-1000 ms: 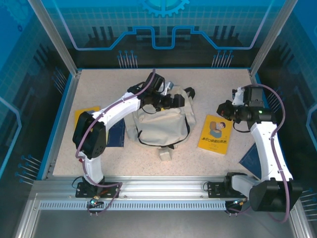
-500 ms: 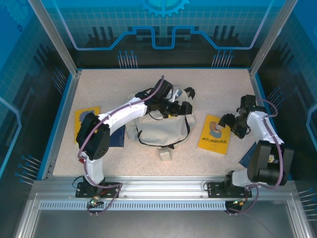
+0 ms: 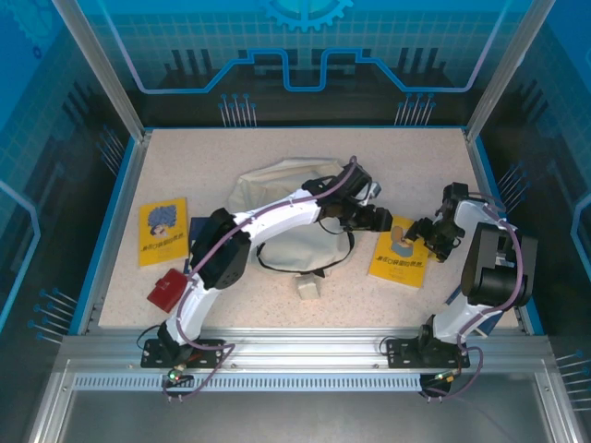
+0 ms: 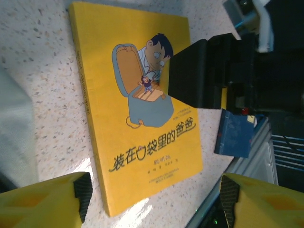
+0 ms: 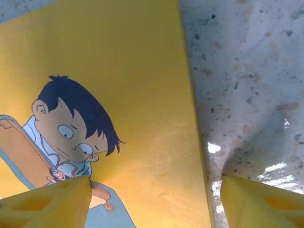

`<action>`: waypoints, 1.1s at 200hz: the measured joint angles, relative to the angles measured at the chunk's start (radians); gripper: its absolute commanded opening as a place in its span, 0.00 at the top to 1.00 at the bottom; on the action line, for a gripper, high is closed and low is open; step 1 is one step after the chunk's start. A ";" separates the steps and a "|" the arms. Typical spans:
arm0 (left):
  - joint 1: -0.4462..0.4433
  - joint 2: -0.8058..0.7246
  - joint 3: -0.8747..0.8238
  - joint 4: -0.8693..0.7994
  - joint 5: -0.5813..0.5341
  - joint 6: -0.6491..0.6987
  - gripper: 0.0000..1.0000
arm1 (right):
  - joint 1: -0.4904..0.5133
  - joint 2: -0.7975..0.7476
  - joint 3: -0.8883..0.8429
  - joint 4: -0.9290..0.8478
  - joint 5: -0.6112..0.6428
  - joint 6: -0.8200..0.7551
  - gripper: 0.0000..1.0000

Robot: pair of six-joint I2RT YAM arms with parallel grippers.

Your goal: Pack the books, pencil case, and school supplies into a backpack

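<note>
A yellow book with a cartoon boy on its cover (image 3: 399, 251) lies flat on the table, right of the cream-white backpack (image 3: 277, 198). My left gripper (image 3: 374, 220) reaches across the backpack and hovers open by the book's (image 4: 142, 95) far left corner, with nothing between the pads. My right gripper (image 3: 427, 231) is low over the book's far right corner. It stands open (image 5: 154, 202), straddling the cover's (image 5: 118, 71) edge. A second yellow book (image 3: 162, 231) lies far left. A navy book (image 4: 235, 133) lies near the right arm's base.
A small red case (image 3: 167, 289) sits at the front left. Another navy book (image 3: 196, 231) peeks from behind the left arm. The backpack's beige tag (image 3: 307, 288) lies on the table in front. Blue walls ring the table.
My left arm swung right, off the backpack, to the yellow book. My right gripper opened and came down onto the book's far corner. The red case has appeared at the front left.
</note>
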 measured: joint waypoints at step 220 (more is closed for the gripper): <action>-0.047 0.292 0.279 -0.229 -0.195 0.042 0.72 | 0.129 -0.114 0.061 -0.120 0.058 -0.042 0.85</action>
